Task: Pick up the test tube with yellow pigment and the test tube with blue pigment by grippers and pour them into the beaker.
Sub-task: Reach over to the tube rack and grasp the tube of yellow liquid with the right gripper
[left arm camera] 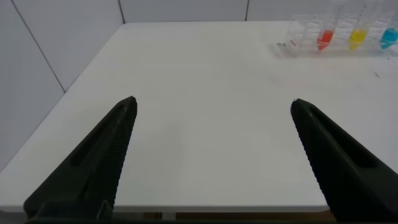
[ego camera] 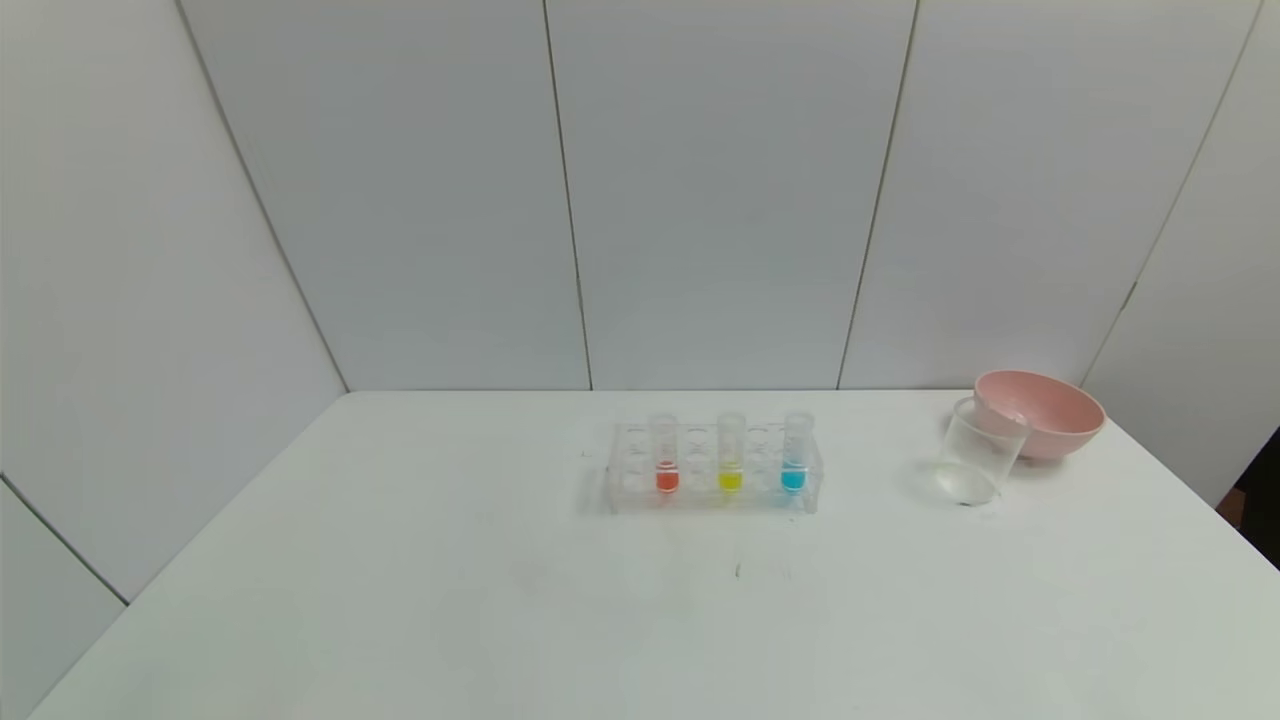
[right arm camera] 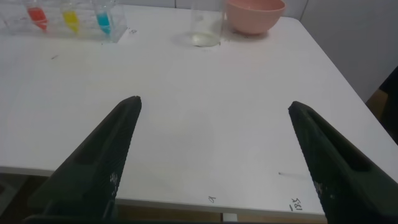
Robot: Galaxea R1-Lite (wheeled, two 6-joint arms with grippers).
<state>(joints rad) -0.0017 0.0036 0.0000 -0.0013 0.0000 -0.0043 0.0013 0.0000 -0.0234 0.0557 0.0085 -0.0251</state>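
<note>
The yellow-pigment test tube (ego camera: 731,455) and the blue-pigment test tube (ego camera: 795,452) stand upright in a clear rack (ego camera: 640,480) at the table's middle, beside an orange-red tube (ego camera: 666,455). They also show in the left wrist view: yellow tube (left arm camera: 356,37), blue tube (left arm camera: 388,37). In the right wrist view the yellow tube (right arm camera: 71,20) and blue tube (right arm camera: 103,22) show too. The clear beaker (ego camera: 978,452) stands at the right, also in the right wrist view (right arm camera: 206,28). My left gripper (left arm camera: 213,106) and right gripper (right arm camera: 214,104) are open and empty near the table's front edge, out of the head view.
A pink bowl (ego camera: 1040,412) sits just behind the beaker at the far right, touching or nearly touching it. The white table (ego camera: 400,560) ends at walls behind and to the left. Its right edge runs close past the bowl.
</note>
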